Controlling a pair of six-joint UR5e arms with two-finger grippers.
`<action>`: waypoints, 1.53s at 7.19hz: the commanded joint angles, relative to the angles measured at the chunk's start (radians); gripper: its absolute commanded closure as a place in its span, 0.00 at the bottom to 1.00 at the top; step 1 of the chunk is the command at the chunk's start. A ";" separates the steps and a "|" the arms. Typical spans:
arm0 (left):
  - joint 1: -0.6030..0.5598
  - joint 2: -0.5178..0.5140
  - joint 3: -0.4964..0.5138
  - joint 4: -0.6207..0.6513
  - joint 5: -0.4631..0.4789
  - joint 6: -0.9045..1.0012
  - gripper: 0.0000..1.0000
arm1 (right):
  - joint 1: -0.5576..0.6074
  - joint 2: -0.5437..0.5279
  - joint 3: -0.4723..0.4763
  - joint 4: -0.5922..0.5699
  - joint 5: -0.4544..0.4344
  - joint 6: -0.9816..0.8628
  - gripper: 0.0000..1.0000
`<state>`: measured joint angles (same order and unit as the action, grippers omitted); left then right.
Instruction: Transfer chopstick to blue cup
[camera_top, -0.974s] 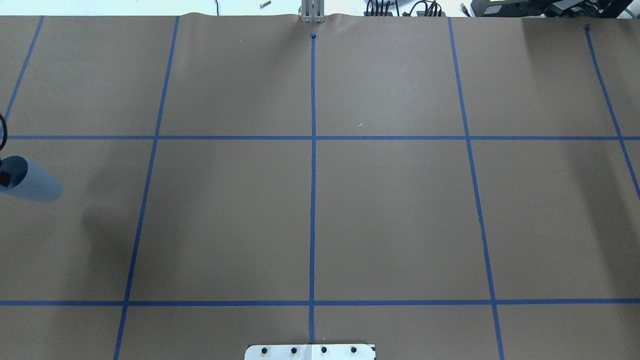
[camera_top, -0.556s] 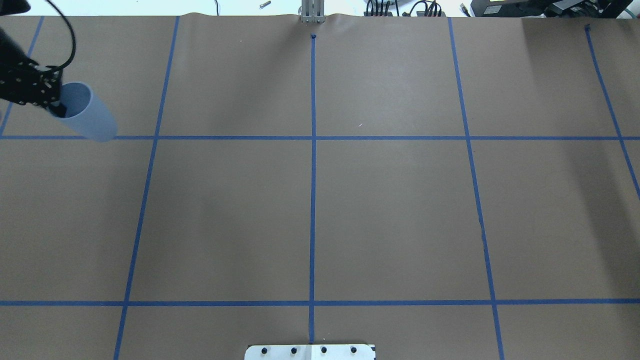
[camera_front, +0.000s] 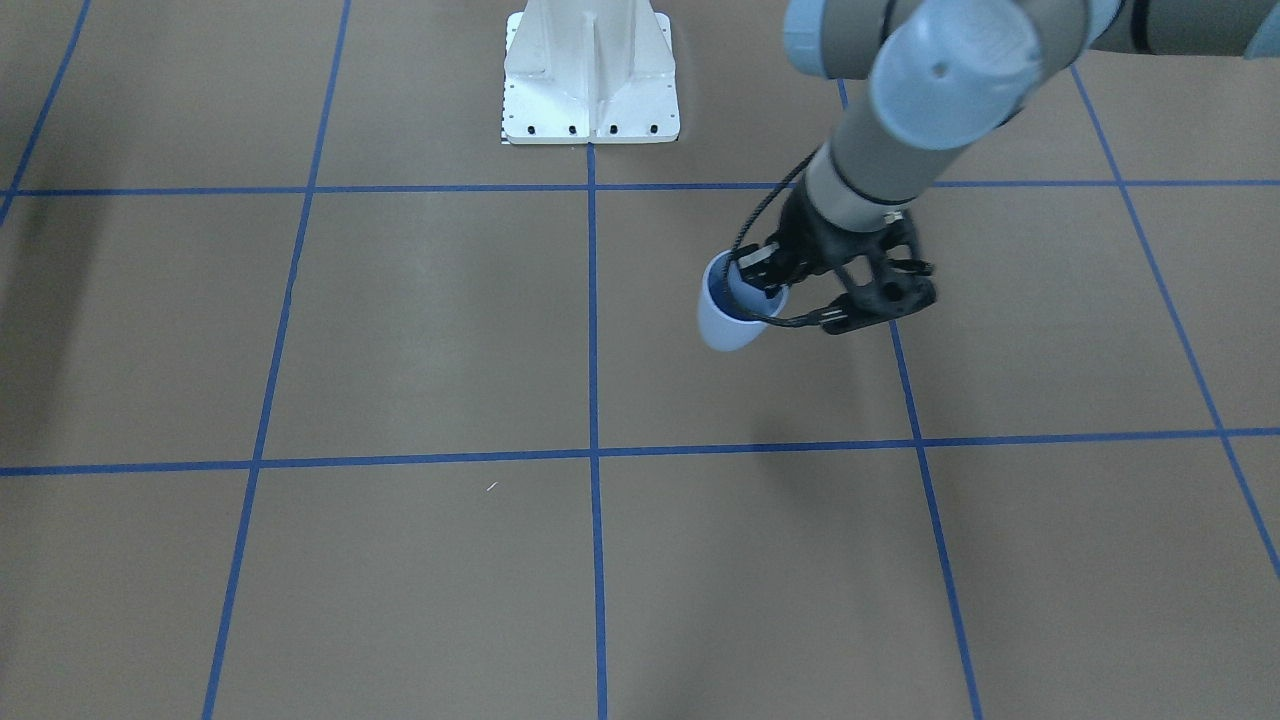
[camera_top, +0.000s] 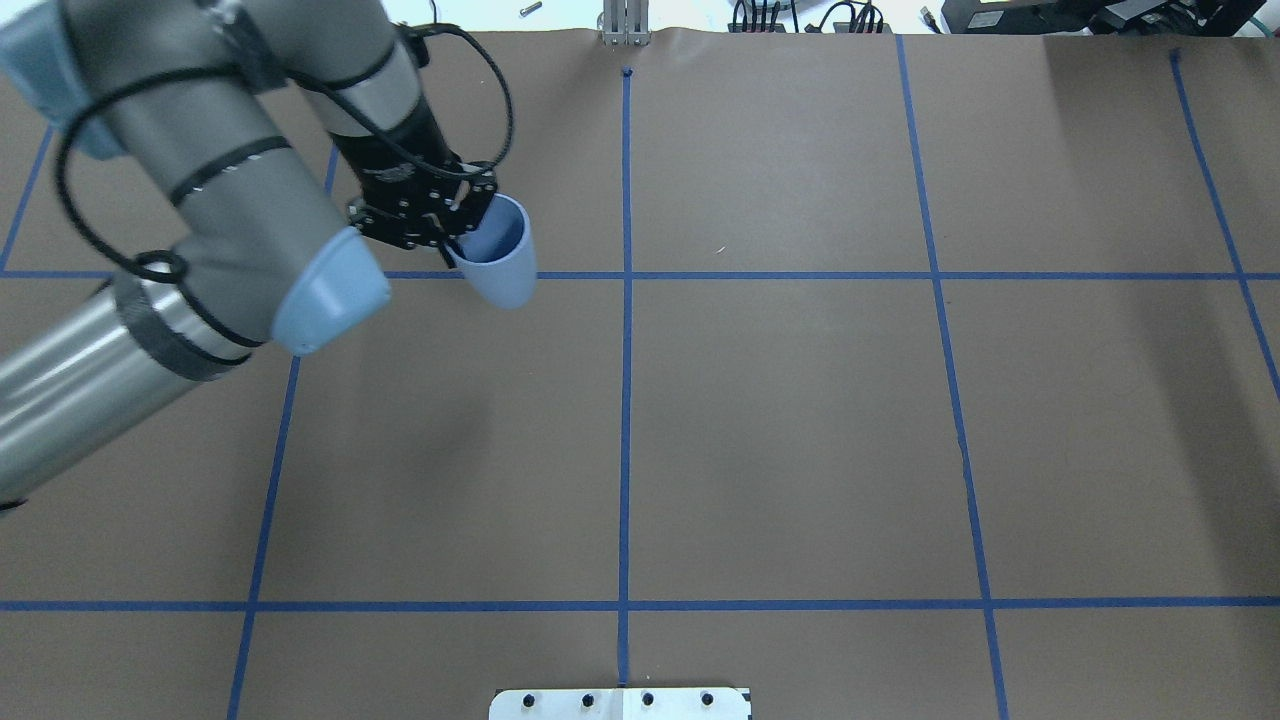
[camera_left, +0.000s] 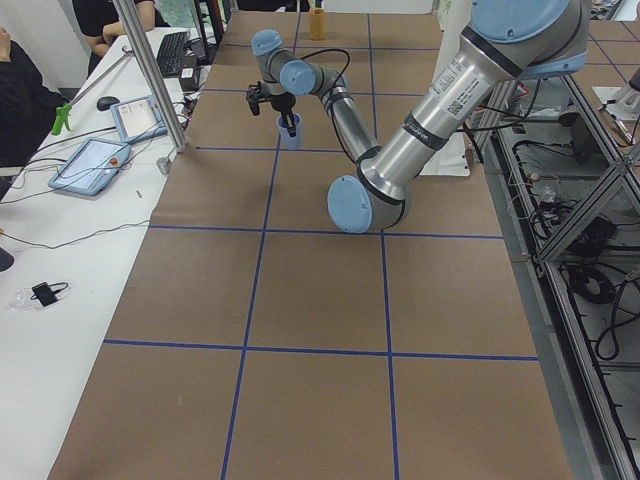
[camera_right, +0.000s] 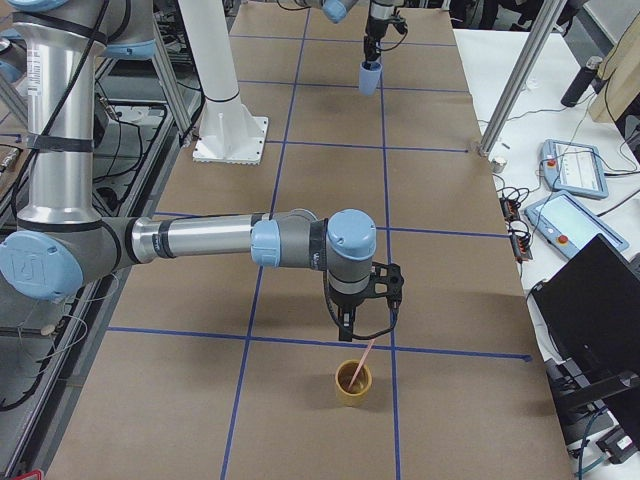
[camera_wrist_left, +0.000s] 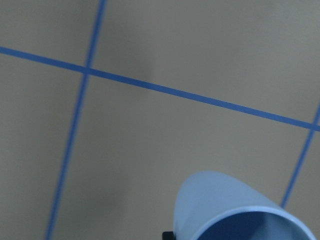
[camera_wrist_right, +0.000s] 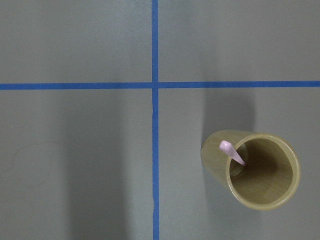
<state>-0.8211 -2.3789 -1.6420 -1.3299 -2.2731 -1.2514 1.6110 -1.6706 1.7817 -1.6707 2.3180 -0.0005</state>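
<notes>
My left gripper (camera_top: 462, 232) is shut on the rim of the blue cup (camera_top: 498, 262), one finger inside and one outside. It holds the cup tilted above the table, left of the centre line. The cup also shows in the front view (camera_front: 728, 318), with the gripper (camera_front: 768, 288), and in the left wrist view (camera_wrist_left: 235, 210). A pale pink chopstick (camera_wrist_right: 231, 152) leans in a tan cup (camera_wrist_right: 260, 175) at the table's right end. My right gripper (camera_right: 365, 328) hangs just above that cup (camera_right: 352, 384); I cannot tell whether it is open or shut.
The white robot base (camera_front: 590, 75) stands at the table's near edge. A side table with tablets (camera_left: 90, 165) and a metal post (camera_left: 150, 75) runs along the far side. Blue tape lines grid the brown table (camera_top: 800, 430).
My left arm has swung in from the far left edge with the blue cup, moving it right towards the centre line. The cup stays in the gripper.
</notes>
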 joint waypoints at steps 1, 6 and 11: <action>0.081 -0.144 0.277 -0.207 0.072 -0.138 1.00 | 0.000 -0.011 -0.002 0.002 0.001 -0.006 0.00; 0.162 -0.149 0.352 -0.287 0.129 -0.166 1.00 | 0.000 -0.017 -0.004 -0.006 0.029 0.010 0.00; 0.108 -0.143 0.214 -0.234 0.121 -0.180 0.01 | 0.012 -0.003 0.002 -0.011 0.027 -0.007 0.00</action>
<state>-0.6883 -2.5232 -1.3781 -1.6092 -2.1492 -1.4365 1.6149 -1.6748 1.7827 -1.6819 2.3456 0.0045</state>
